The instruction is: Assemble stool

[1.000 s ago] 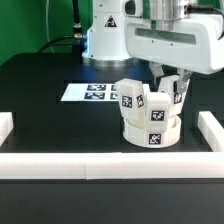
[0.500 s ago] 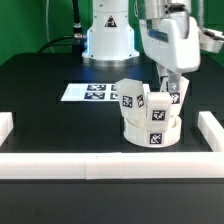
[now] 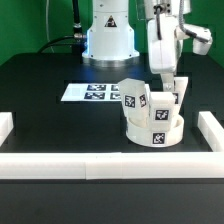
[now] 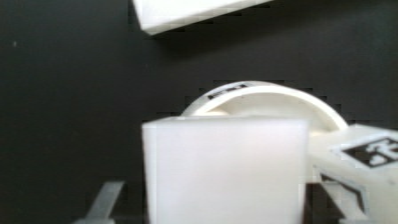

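Note:
The round white stool seat [image 3: 153, 128] lies on the black table at the exterior view's centre right, with tagged white legs standing in it. One leg [image 3: 132, 97] stands at its left side. My gripper [image 3: 172, 86] comes down from above onto another leg [image 3: 179, 101] on the seat's right side and is shut on it. In the wrist view this leg [image 4: 222, 170] fills the space between my fingers [image 4: 109, 203], with the seat's rim [image 4: 267, 97] behind it and another tagged leg [image 4: 365, 160] beside it.
The marker board [image 3: 92, 92] lies flat to the exterior view's left of the seat. White border rails run along the front [image 3: 110, 165], the left [image 3: 5, 125] and the right [image 3: 212, 125]. The robot base [image 3: 108, 40] stands behind. A white rail piece [image 4: 205, 14] shows in the wrist view.
My hand has turned about its vertical axis over the right leg, from broad side on to narrow side on. The seat and the other legs have shifted slightly to the right.

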`<move>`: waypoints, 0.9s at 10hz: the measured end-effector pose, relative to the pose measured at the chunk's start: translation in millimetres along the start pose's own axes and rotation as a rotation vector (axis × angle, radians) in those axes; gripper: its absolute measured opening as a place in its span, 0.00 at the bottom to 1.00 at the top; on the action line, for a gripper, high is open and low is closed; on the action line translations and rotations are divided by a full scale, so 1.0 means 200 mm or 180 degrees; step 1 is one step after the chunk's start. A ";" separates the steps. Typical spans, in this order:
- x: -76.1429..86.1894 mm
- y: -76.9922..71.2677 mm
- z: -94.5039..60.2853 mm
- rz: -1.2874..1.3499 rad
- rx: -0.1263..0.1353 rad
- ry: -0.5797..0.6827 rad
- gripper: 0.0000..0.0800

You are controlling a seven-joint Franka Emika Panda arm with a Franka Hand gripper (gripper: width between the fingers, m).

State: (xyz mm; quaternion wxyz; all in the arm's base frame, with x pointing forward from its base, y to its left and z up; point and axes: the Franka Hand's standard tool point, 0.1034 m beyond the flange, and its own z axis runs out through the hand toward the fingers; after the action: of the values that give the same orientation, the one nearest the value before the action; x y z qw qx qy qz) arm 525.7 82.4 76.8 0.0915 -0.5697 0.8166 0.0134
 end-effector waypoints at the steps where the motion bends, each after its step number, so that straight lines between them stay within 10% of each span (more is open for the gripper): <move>1: 0.00 0.00 0.00 0.0206 0.0001 -0.0015 0.42; 3: 0.01 0.01 0.00 0.1055 0.0162 -0.0134 0.42; 9: 0.00 0.02 0.00 0.1808 0.0180 -0.0269 0.42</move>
State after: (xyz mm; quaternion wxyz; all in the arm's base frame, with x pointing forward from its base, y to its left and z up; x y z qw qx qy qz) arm 523.0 84.2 76.1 0.1339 -0.3142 0.9390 0.0395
